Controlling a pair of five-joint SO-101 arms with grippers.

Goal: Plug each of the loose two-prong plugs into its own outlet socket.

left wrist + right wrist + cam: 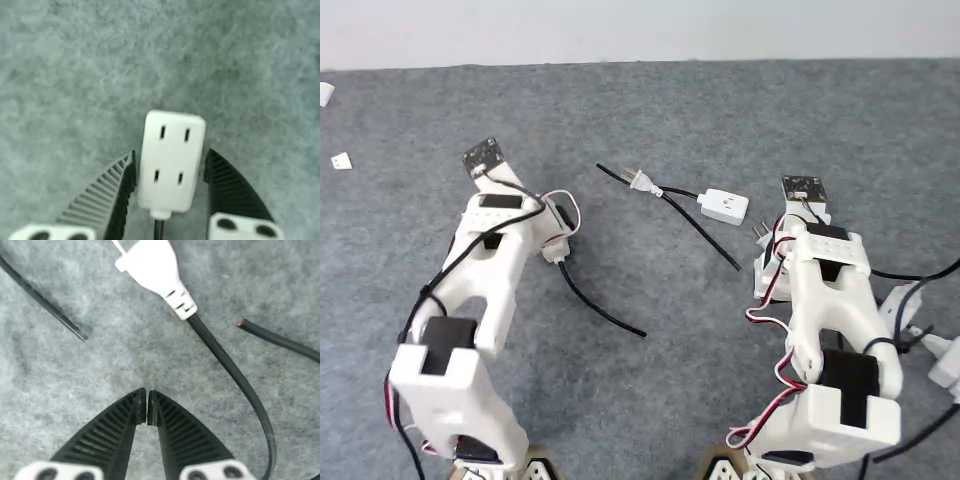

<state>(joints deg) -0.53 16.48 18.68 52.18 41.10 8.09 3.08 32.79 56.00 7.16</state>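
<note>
left jaws: closing on socket (172, 160) | right jaws: closed (empty), plug (151, 269) ahead

Robot lab bench: grey felt mat (650, 400), bare white wall (620, 30).

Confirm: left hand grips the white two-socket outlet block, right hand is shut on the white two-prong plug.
Wrong about both hands: the right hand is shut on nothing, and the white two-prong plug lies on the grey carpet beyond it, untouched, as the right wrist view shows. The left hand is still closing on the white two-socket outlet block.
</note>
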